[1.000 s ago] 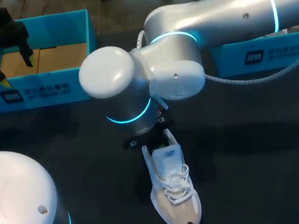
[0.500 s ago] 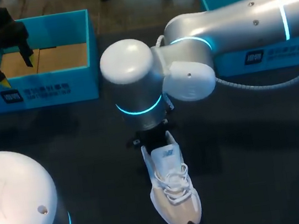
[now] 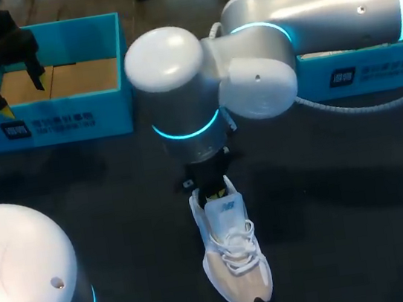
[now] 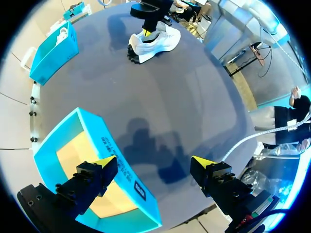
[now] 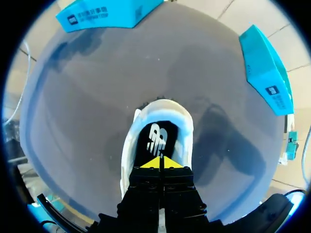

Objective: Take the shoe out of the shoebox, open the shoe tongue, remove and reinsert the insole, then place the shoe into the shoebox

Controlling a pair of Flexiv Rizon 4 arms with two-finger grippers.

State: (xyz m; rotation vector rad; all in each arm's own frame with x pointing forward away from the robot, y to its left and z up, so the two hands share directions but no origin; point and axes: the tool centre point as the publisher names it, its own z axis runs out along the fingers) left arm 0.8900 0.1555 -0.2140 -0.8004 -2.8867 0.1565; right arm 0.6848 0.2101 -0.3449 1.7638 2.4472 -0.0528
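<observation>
Our right jaws sit closed tip to tip at the heel opening of the white shoe (image 3: 234, 263) on the worktop (image 3: 119, 207), our left jaws wide apart, empty, over the shoebox (image 3: 55, 125) edge.

1. In the head view we see a dark, dimly lit tabletop (image 3: 105, 210). Light from above leaves soft highlights on the white shell of the right arm (image 3: 251, 76), and cyan rings glow at its joints.
2. The shoe (image 3: 236, 266) stands out bright, and a faint shadow darkens the tabletop beside it, toward the right edge.
3. In the left wrist view we find the tabletop evenly lit. The left gripper (image 4: 153, 162) casts a soft, doubled shadow just ahead of its fingers.
4. In the right wrist view one soft shadow lies just beside the shoe, another near the tabletop's far edge.
</observation>
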